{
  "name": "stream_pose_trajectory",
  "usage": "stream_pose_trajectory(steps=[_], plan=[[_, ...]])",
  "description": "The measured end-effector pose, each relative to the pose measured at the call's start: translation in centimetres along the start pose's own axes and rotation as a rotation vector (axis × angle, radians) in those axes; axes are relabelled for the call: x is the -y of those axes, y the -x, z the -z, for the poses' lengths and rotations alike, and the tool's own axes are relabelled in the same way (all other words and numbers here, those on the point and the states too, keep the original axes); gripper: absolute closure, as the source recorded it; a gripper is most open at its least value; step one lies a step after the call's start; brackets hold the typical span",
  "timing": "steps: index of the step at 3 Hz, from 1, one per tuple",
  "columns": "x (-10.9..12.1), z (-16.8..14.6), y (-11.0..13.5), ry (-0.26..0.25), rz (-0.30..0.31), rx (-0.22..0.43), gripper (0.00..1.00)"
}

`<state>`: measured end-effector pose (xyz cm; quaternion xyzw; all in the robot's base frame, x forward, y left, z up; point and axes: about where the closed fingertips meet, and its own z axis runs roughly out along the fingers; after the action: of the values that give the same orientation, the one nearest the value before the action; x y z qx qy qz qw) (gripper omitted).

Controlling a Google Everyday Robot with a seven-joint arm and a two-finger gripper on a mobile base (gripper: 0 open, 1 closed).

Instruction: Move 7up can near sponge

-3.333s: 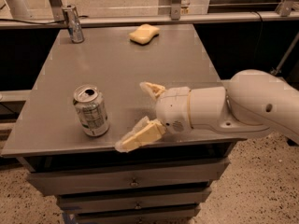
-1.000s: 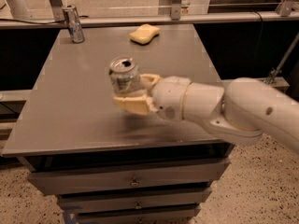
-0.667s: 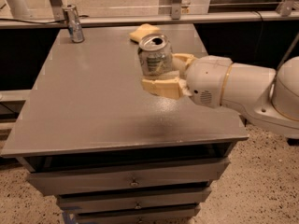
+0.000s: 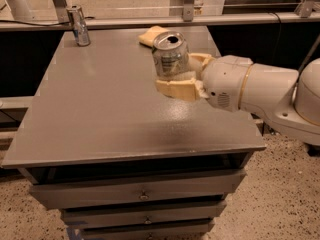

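Observation:
The 7up can (image 4: 170, 55), silvery-grey with pale print and an open pull-tab top, is held upright above the grey table (image 4: 100, 114). My gripper (image 4: 181, 76) reaches in from the right and is shut on the can, its cream fingers (image 4: 175, 88) clasping the can's lower half. The pale-yellow sponge (image 4: 150, 35) lies at the table's far edge, just behind and left of the can, partly hidden by it.
A slim, tall shiny silver can (image 4: 78, 24) stands at the table's far left corner. A rail (image 4: 225, 18) runs behind the table. Drawers (image 4: 142, 194) sit under the table's front edge.
My gripper closed on the 7up can at the front left, lifted it, and has carried it back and to the right, close to the sponge.

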<state>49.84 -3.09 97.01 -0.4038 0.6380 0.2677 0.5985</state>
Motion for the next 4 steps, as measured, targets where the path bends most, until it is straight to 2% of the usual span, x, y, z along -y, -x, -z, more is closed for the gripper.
stream_pose_trajectory(steps=[1, 2, 3, 4], plan=[[4.9, 0.4, 0.2, -0.071, 0.02, -0.001, 1.0], [11.9, 0.5, -0.3, -0.16, 0.013, -0.001, 1.0], [18.0, -0.9, -1.6, -0.223, -0.02, 0.001, 1.0], [21.6, -4.5, -3.7, -0.235, -0.061, -0.01, 1.0]])
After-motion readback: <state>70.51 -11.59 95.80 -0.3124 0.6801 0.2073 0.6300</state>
